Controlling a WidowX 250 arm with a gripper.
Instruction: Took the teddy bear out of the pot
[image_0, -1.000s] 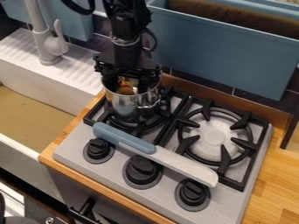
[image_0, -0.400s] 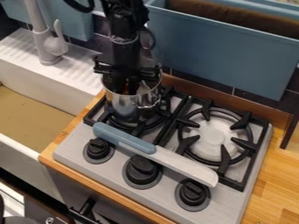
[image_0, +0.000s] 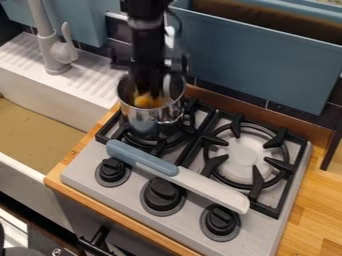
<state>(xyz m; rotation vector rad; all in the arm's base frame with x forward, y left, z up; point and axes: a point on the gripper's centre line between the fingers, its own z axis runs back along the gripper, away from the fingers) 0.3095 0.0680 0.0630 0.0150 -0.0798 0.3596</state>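
Blurred and black, the gripper (image_0: 149, 92) hangs from above with its lower end inside the mouth of the silver metal pot (image_0: 148, 121). The pot stands upright on the left burner. An orange-yellow thing (image_0: 145, 100), probably the teddy bear, shows inside the pot's rim, right at the gripper's lower end. Its shape is partly hidden by the gripper and the pot wall, and whether it is held cannot be made out.
A knife with a blue handle (image_0: 141, 157) lies slantwise across the stove front. The right burner (image_0: 246, 156) is beside the pot. A white sink with a faucet (image_0: 57, 50) is at left, and a blue bin (image_0: 254, 60) stands behind.
The gripper first went down into the pot, then rose somewhat and is now blurred. The orange-yellow thing, largely hidden half a second ago, shows again. The pot has stayed put.
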